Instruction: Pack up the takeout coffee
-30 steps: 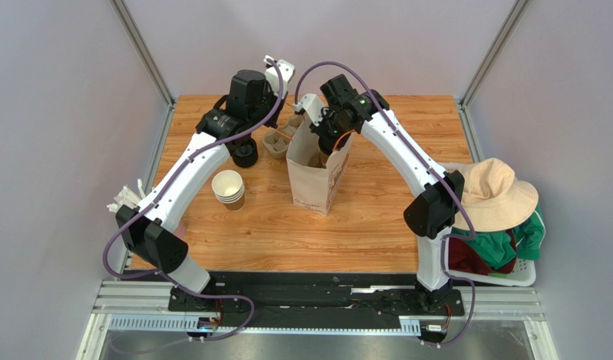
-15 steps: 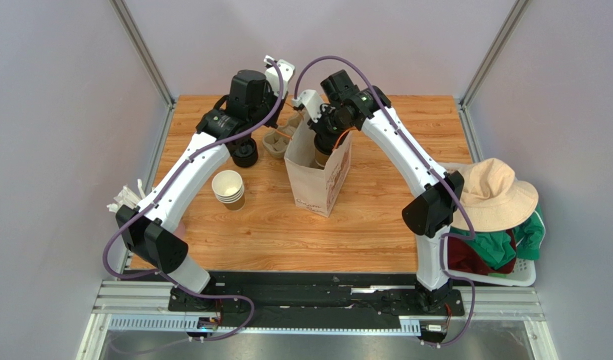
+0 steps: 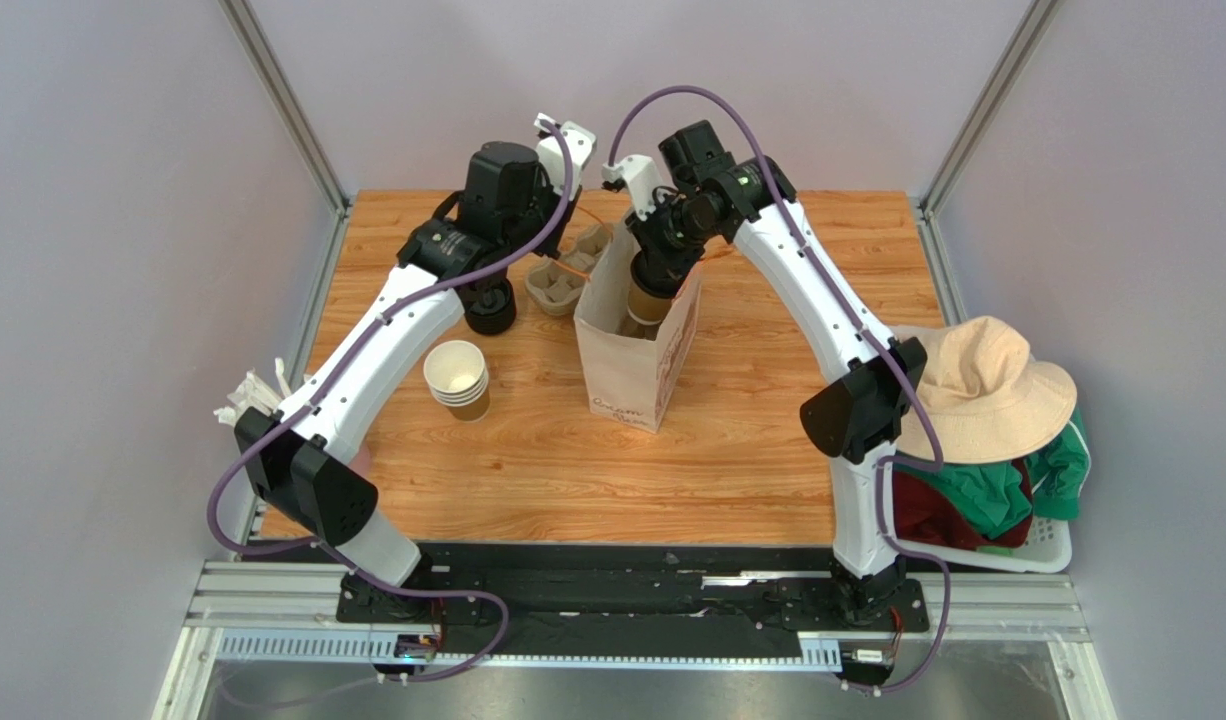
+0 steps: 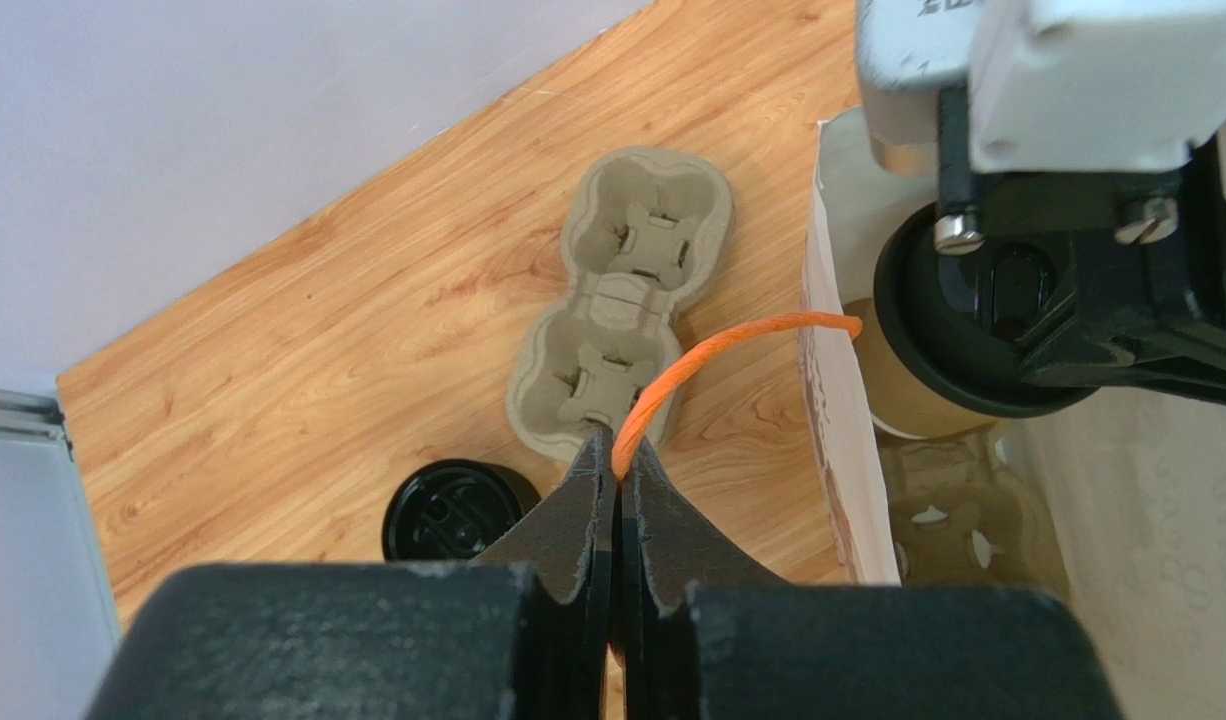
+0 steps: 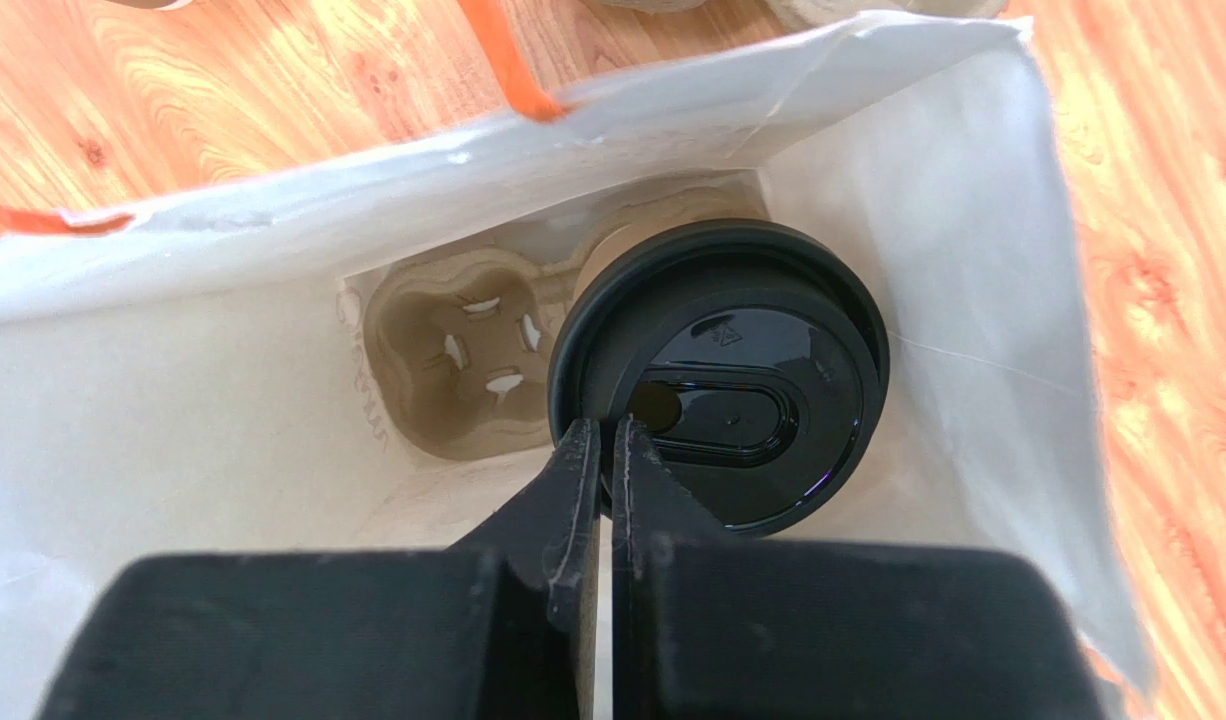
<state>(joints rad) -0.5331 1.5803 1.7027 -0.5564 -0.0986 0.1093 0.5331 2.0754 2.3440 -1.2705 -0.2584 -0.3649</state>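
The takeout coffee (image 5: 724, 375), a brown cup under a black sip lid, hangs inside the mouth of the white paper bag (image 5: 935, 195). My right gripper (image 5: 604, 435) is shut on the lid's near rim. Below it, a pulp cup carrier (image 5: 454, 353) lies on the bag's floor, and the cup is over its far slot. From above, the coffee (image 3: 645, 300) shows at the bag's (image 3: 627, 375) far opening. My left gripper (image 4: 619, 458) is shut on the bag's orange handle (image 4: 709, 353), holding that side up.
A second pulp carrier (image 4: 627, 300) lies on the table left of the bag. Nearby are a stack of black lids (image 3: 490, 308) and a stack of lidless cups (image 3: 457, 375). A basket with clothes and a hat (image 3: 995, 405) sits at the right edge.
My right wrist has moved toward the far side of the table, and the coffee shows more clearly in the bag's mouth. The left arm keeps its hold on the handle.
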